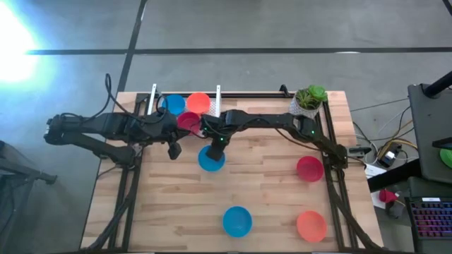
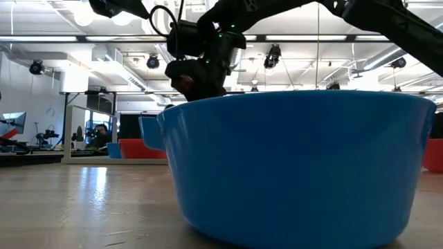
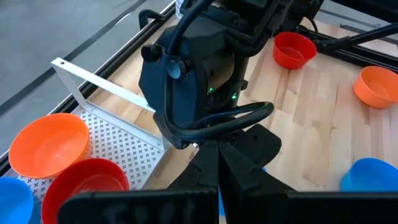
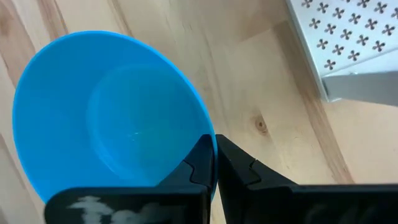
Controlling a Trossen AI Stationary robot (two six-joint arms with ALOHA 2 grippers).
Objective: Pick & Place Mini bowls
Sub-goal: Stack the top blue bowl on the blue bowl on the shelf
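Blue bowl (image 4: pixel 106 112); pale wood table (image 4: pixel 261 81); white cross-perforated tray (image 4: pixel 354 37).

No readable text; the claw's white marks look blurred.

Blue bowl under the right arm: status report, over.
Right gripper shut on blue bowl rim, mid-table. Left gripper shut, empty, beside it. Perforated tray close by; nothing blocking.

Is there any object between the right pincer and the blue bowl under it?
Nothing visible stands between them. The right pincer, shut, is right at the rim of the blue bowl on the table. The left pincer hangs to the side of that bowl, not between them.
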